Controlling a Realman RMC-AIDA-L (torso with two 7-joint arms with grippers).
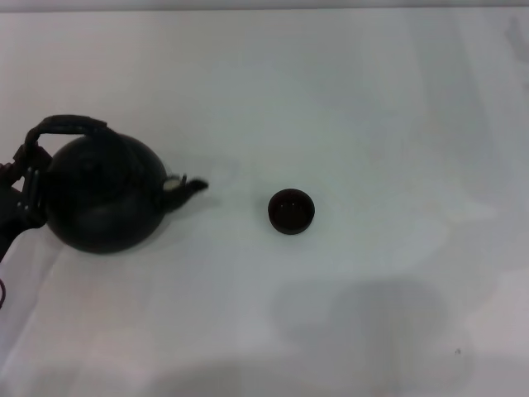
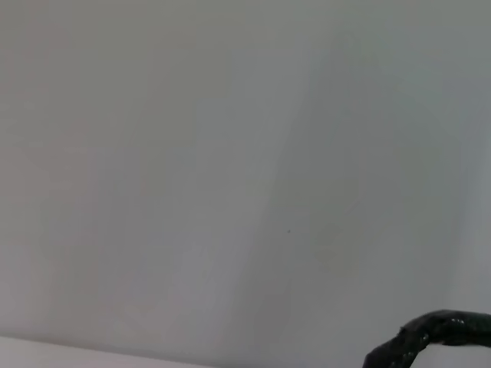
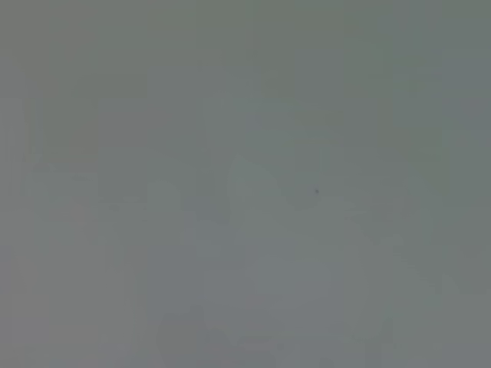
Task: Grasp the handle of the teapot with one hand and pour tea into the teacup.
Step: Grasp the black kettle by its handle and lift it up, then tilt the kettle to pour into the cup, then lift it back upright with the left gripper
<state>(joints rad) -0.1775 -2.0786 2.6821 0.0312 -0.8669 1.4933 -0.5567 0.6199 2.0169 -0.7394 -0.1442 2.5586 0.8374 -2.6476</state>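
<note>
— Where was the teapot (image 1: pixel 103 198)?
— At the tabletop's (image 1: pixel 347 99) left side, spout toward the teacup (image 1: pixel 291 211), well apart from it.
— And the left gripper (image 1: pixel 23 186)?
— Against the handle (image 1: pixel 66 126) at the pot's far-left side; whether its jaws were clenched, I couldn't tell. The right gripper was out of sight.

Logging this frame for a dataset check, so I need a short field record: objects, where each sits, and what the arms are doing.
teapot: robot's left side of the table, spout toward the teacup
handle: arched, dark, leaning to the far side of the pot
teacup: near centre, upright, apart from the spout
left tool: at the teapot's outer side, grip unclear
right tool: not in view
</note>
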